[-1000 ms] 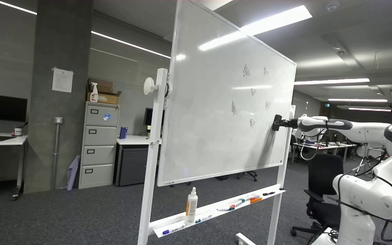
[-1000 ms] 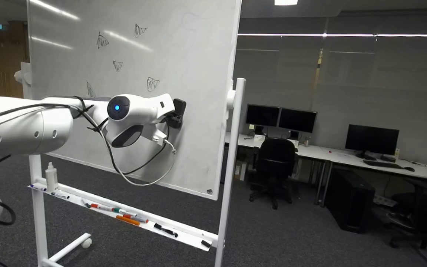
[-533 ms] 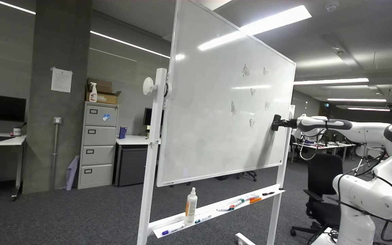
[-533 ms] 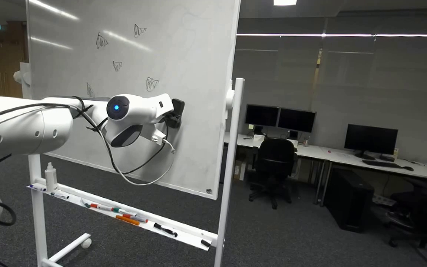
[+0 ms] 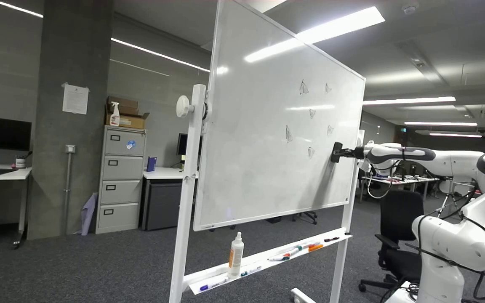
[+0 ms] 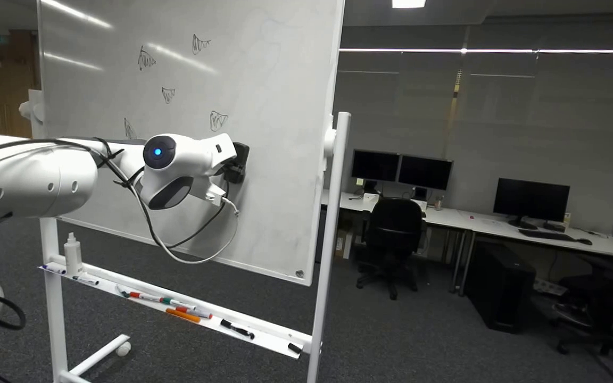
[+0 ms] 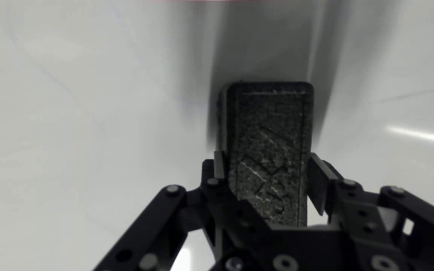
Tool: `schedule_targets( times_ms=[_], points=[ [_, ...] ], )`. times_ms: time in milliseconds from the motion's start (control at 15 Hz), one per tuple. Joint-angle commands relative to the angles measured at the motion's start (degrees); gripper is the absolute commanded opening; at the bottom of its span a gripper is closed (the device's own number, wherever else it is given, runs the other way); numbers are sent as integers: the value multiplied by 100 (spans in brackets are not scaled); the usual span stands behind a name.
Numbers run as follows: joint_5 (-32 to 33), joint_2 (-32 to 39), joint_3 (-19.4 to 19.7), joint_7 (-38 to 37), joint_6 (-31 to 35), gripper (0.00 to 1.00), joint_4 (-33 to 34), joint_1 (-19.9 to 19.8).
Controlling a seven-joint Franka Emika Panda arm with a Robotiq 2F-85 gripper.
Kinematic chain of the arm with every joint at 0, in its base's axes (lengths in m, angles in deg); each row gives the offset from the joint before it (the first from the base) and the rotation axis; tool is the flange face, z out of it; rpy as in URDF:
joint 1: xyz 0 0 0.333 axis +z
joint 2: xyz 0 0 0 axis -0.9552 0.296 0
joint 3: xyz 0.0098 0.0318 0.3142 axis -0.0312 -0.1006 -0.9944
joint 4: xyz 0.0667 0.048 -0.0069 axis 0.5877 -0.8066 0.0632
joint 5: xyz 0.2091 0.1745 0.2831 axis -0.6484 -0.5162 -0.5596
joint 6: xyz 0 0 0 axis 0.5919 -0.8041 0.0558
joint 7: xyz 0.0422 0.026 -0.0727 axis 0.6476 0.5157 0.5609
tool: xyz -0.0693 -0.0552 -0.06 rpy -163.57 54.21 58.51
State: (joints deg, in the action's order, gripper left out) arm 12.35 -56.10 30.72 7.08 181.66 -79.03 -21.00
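Black, pebble-textured and boxy, with rounded corners and engraved lines, a block resembling a whiteboard eraser [image 7: 271,113] is grasped in the black, jointed gripper [image 7: 268,173], pinched across its narrow width by its long sides. An end of it sticks out past the fingers [image 7: 317,180]. In both exterior views the block stands upright against or just off the large, glossy whiteboard [image 5: 259,168]; contact cannot be made out.

The block should be light and stiff-backed, perhaps softer on its hidden face, and hard to break. Its rough back seems unlikely to slip, and the long sides near mid-length look the best place to hold.

The board is smooth and faintly smudged, with 6 small black-ink scribbles [image 5: 289,134] near the block and glare from the white ceiling lights [image 5: 345,25]. Below it, a narrow white ledge [image 6: 274,339] bears a pale plastic spray bottle [image 5: 235,256] with an orange label, an orange marker [image 6: 183,316] and other pens [image 6: 150,298]. Around are dark grey carpet [image 5: 99,269], a grey 4-drawer filing cabinet [image 5: 123,179] and a white worktop [image 6: 453,219] with black monitors [image 6: 377,166].
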Motion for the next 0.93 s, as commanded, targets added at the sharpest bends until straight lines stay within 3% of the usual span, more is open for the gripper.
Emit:
schedule_targets(
  times_ms=[0,400,667,867],
  points=[
    [-24,112,-291,32,-371,30,-213,159],
    [-144,188,-880,86,-863,30,-618,-43],
    [-271,453,-1524,-193,-793,30,-931,-538],
    [-434,735,-2216,-530,-661,30,-1215,-1157]
  ],
)
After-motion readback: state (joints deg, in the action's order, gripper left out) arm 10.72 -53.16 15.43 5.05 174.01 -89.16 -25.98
